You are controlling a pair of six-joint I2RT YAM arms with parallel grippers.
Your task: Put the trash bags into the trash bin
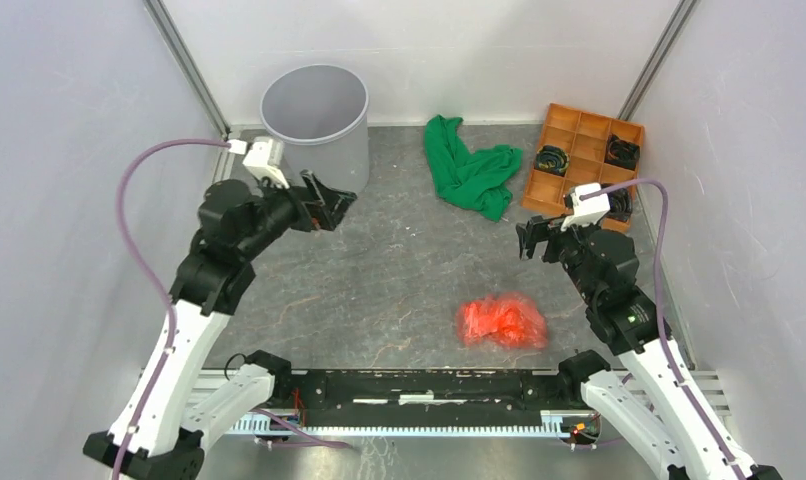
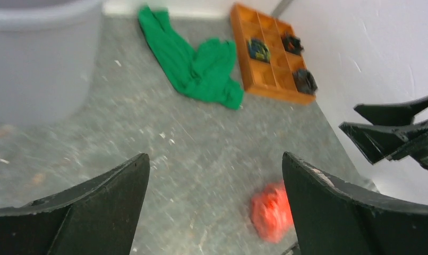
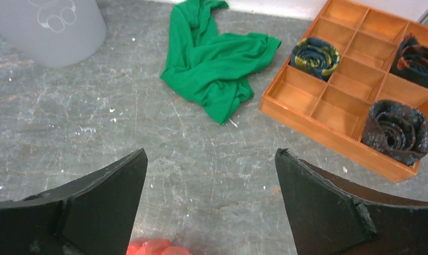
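The trash bin (image 1: 331, 160) stands upright at 11 o'clock on the tabletop (image 1: 399, 285). From above, its inside shows only grey wall, though its floor is hard to make out. At 1 o'clock an orange tray (image 1: 562, 126) holds three dark rolled coils (image 1: 552, 160), each in its own compartment, and a green cloth (image 1: 469, 172) lies crumpled between bin and tray. The trash bag (image 1: 501, 320) sits bunched at 5 o'clock, well apart from the bin and touching neither arm. The left gripper (image 1: 334, 205) hangs just beside the bin's near wall and the right gripper (image 1: 529, 240) is near the tray, both with fingers spread wide on nothing. Only the right wrist view shows a faint white outline on the bin's side. The left wrist view shows the bag blurred. The tabletop is mottled grey with white flecks, enclosed by pale walls.
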